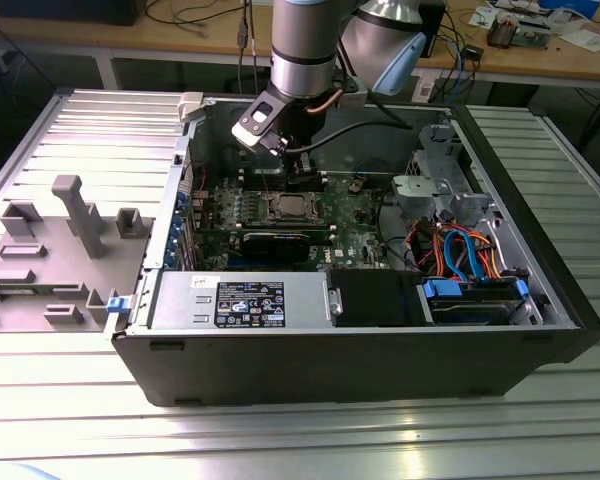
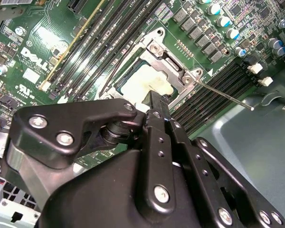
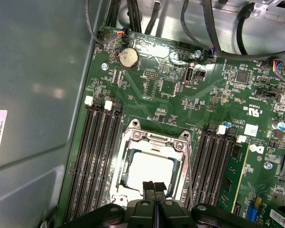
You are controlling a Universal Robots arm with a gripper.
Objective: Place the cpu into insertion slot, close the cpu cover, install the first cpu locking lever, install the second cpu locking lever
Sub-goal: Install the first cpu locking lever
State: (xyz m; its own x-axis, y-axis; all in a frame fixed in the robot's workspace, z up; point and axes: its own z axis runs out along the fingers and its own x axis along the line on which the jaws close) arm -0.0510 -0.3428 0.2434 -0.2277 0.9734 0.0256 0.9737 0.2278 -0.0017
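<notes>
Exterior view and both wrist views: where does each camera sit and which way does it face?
Exterior view: off the arm, looking down into the open computer case; the arm reaches in over the motherboard.
First wrist view: on the wrist, looking down past the shut pincer onto the cpu.
Second wrist view: on the wrist, slanting across the pincer's black body toward the cpu cover.
Both wrist views share the pincer, cpu and cpu cover.

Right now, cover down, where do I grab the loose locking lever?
The locking lever by its free tip, which juts over the memory slots. Likely come from above, pinching across the thin rod; its other end is pinned beside the cpu cover.
</notes>
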